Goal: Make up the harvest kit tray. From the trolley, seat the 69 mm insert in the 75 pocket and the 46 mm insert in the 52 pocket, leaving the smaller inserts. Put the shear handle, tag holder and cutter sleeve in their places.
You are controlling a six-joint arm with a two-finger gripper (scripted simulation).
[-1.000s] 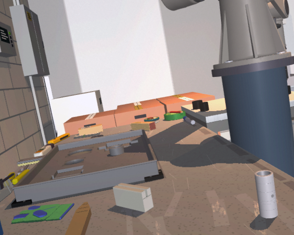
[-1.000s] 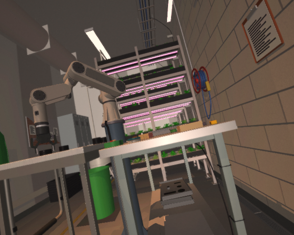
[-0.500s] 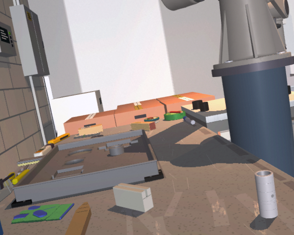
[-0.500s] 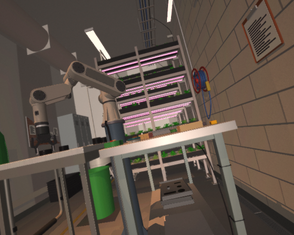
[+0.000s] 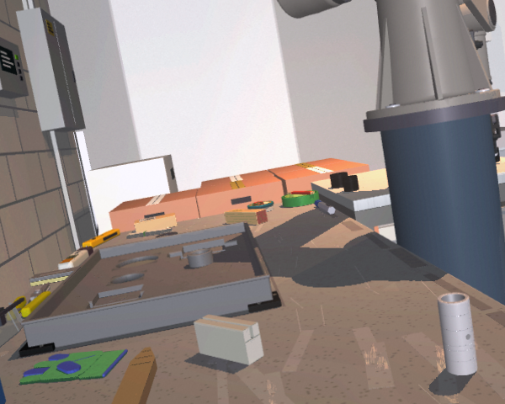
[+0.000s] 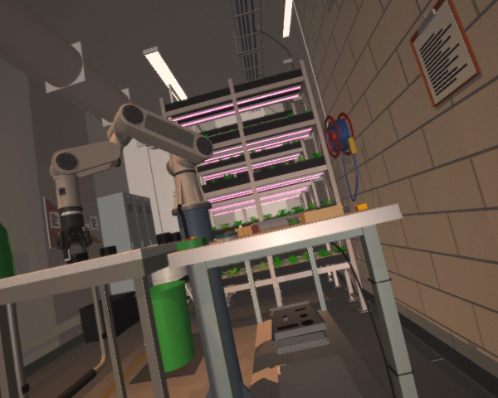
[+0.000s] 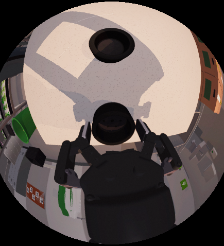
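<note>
My gripper [image 7: 113, 127] is open over the near edge of the pale trolley top, its fingers on either side of a black round insert [image 7: 112, 123] that stands on the trolley. A second black insert [image 7: 111, 45] stands further along the trolley. From the side, the gripper [image 6: 73, 250] hangs low over the trolley, and two more black inserts [image 5: 344, 180] show near the bench end. The grey kit tray [image 5: 153, 278] lies on the bench with no insert seated in a pocket. A grey cutter sleeve [image 5: 457, 332] stands upright on the bench; a pale slotted block [image 5: 229, 338] and a tan handle [image 5: 136, 377] lie before the tray.
The trolley's near edge runs just under my fingers. The arm's blue pedestal [image 5: 444, 204] stands between trolley and tray. Orange cartons [image 5: 240, 189], a green tape roll [image 5: 299, 198] and hand tools line the bench's far and left sides. A green bin [image 6: 172, 325] stands below.
</note>
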